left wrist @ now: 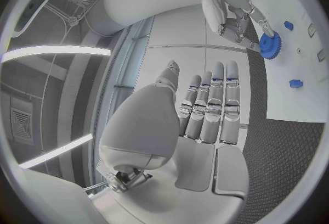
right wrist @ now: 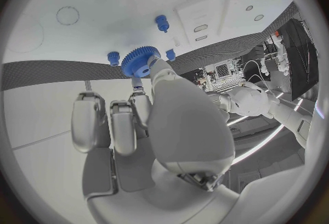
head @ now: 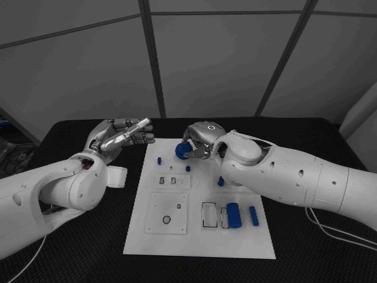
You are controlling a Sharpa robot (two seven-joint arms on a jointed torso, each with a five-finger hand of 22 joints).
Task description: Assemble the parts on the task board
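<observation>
The white task board [head: 240, 242] lies in the middle of the black table. Over its far edge my right hand [head: 202, 138] pinches a blue gear [head: 182, 151], which hangs just above the board; the gear [right wrist: 140, 61] sits at the fingertips near three small blue pegs [right wrist: 162, 22]. In the left wrist view the gear [left wrist: 271, 46] shows beneath my right hand [left wrist: 230, 4]. My left hand [head: 121, 135] is raised beside the board's far left corner with its fingers [left wrist: 213, 103] straight and nothing in them. Small blue pegs [head: 159, 160] stand on the board's far part.
A blue cylinder [head: 234, 215] and a blue bar [head: 254, 216] lie side by side on the board's near right part. Two clear inset plates [head: 167, 213] with holes lie on its left half. Another small blue piece [head: 221, 181] stands beside my right forearm.
</observation>
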